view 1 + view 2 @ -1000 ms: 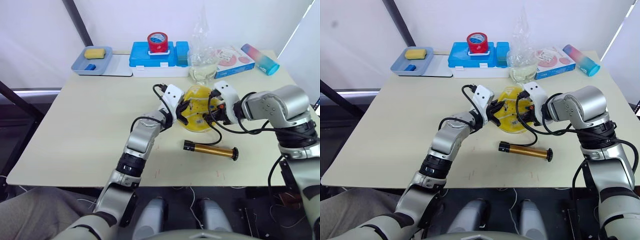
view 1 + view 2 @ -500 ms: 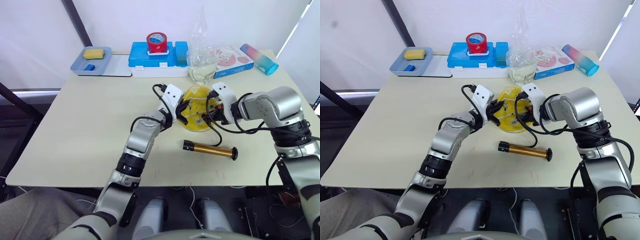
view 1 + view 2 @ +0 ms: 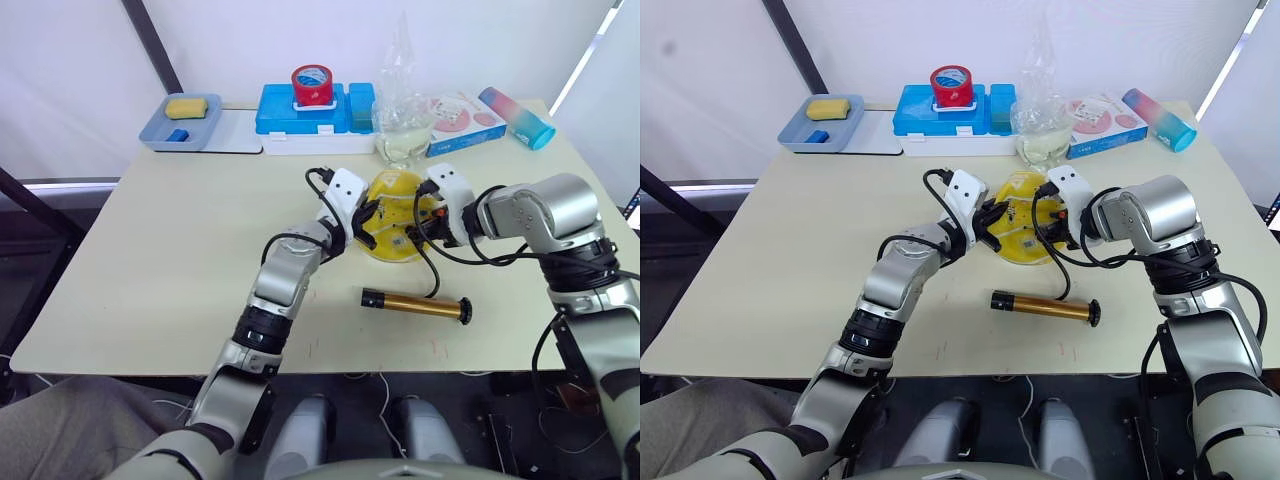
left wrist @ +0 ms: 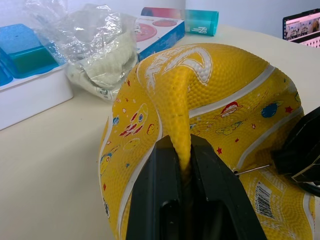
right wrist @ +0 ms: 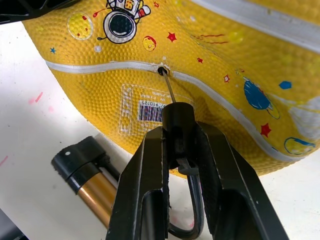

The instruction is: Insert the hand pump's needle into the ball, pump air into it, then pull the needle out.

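At mid-counter, the left gripper [image 4: 184, 200] has its jaws pinching a fold of the limp yellow rubber ball [image 4: 210, 100], steadying it so the right gripper [image 5: 181, 150], jaws holding the thin metal needle [image 5: 169, 89] by its black fitting, feeds its tip into the valve; the copper-orange hand pump [image 3: 415, 303] lies nearer.

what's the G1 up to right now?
It's setting up to inflate a limp yellow ball in the middle of the table. The left gripper pinches a raised fold of the ball to hold it. The right gripper holds the needle by its black fitting, tip at or just inside the valve hole on the white seam. The hand pump lies flat on the table in front of the ball, unheld, so no pumping yet.
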You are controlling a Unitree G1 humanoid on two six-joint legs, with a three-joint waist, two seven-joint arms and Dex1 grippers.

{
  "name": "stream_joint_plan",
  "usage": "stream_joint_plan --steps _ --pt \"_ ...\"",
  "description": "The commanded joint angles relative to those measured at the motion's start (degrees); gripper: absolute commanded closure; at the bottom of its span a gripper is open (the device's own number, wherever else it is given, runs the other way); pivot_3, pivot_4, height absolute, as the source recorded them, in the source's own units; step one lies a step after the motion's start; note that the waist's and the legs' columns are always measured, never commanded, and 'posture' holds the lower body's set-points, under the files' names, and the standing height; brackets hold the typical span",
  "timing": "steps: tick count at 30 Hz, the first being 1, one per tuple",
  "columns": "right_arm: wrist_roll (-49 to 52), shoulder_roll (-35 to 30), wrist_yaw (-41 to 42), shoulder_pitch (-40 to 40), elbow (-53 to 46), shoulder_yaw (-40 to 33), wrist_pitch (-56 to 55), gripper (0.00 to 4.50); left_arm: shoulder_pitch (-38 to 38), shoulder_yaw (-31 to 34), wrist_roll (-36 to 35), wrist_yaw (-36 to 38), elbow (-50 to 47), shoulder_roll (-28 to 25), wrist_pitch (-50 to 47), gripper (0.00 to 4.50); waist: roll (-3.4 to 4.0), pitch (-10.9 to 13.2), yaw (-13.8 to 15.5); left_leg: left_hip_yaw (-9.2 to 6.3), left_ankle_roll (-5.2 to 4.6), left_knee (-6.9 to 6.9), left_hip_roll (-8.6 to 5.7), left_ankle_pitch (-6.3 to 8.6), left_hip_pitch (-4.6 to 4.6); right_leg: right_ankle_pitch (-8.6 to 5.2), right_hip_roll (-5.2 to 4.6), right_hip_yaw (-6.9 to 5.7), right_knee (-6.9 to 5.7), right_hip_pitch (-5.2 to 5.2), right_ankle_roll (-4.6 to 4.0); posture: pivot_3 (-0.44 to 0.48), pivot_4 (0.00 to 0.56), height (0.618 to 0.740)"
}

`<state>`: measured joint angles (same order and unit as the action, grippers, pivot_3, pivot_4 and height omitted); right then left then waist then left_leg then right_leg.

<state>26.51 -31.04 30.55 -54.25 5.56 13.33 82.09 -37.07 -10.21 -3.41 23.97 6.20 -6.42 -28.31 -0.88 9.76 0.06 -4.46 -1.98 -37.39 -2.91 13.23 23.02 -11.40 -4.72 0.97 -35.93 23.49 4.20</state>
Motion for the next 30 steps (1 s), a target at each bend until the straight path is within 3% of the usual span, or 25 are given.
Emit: stream_joint_plan --steps 1,30 --pt "-2.3 -0.2 -1.3 0.1 0.7 0.2 -0.1 4.24 0.0 -0.7 0.5 0.2 -0.7 -0.1 1.1 4.49 0.00 0.0 0.0 0.00 0.00 0.00 0.00 0.00 0.00 0.00 0.00 0.00 0.00 0.00 0.00 0.000 0.150 0.739" --pt "-2.1 10.0 -5.6 -4.8 4.7 -10.5 7.4 4.24 1.8 -4.0 0.2 3.3 -2.1 -0.6 0.7 4.49 0.02 0.0 -0.9 -0.02 0.00 0.01 0.00 0.00 -0.04 0.02 0.03 0.01 -0.03 0.00 -0.03 0.000 0.150 0.739"
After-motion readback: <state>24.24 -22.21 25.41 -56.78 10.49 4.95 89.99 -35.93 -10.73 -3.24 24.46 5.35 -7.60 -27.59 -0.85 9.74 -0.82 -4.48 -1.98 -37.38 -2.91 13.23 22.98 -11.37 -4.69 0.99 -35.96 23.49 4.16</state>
